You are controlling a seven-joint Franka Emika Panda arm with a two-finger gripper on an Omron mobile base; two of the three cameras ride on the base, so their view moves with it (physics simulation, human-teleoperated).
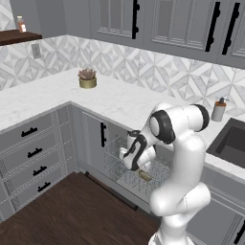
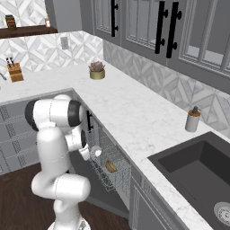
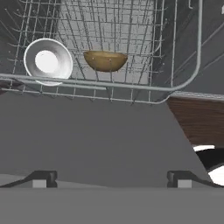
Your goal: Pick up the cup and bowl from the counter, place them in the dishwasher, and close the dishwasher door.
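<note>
The dishwasher stands open with its silver wire rack [image 1: 117, 162] pulled out over the lowered dishwasher door [image 3: 87, 135]. In the rack the cup [image 3: 47, 62] shows its white inside, and the tan bowl [image 3: 105, 60] lies tilted just beside it. Both show again in the right base view, the cup [image 2: 95, 152] and the bowl [image 2: 110, 167]. My gripper [image 3: 111, 181] is open and holds nothing; it hangs over the door, short of the rack's front wire. The white marble counter [image 1: 119, 103] runs above the dishwasher.
A gold pot with a succulent [image 1: 87, 79] sits in the counter's corner. A grey soap dispenser [image 1: 219, 110] stands by the dark sink [image 1: 234, 141]. Grey drawers [image 1: 33, 153] are to the left, and a knife block [image 2: 15, 72] stands on the counter further along. Dark wood floor [image 1: 72, 210] lies in front.
</note>
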